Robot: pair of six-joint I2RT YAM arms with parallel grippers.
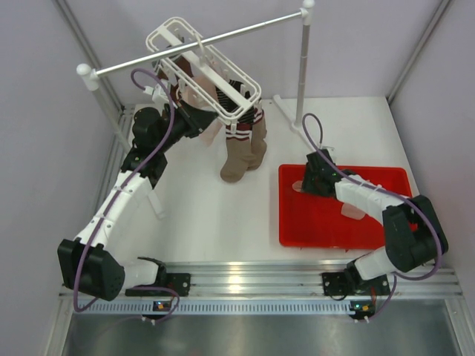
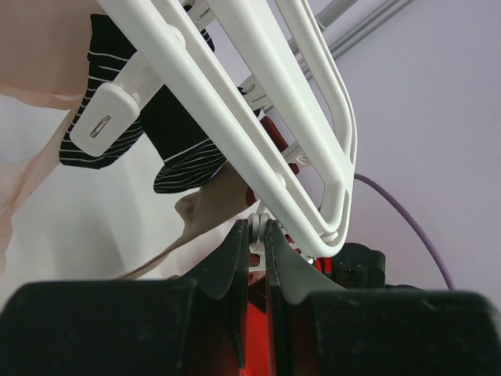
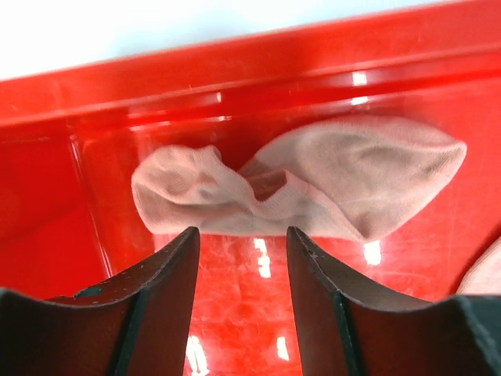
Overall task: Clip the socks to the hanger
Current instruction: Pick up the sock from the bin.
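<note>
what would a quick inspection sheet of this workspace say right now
surface: white table, no spills seen
job's things: white plastic lattice hanger hangs from the long white rail; taupe-brown socks with dark striped cuffs hang clipped under it; pale pink sock lies in the red plastic tray
clutter: small white bar on the table's left side, cannot tell what it is
grippers: left gripper shut on a small white clip; right gripper open above the pink sock
cables: purple cables, one looping on each side, no snag seen
surroundings: pale walls; aluminium rail at the near edge
</note>
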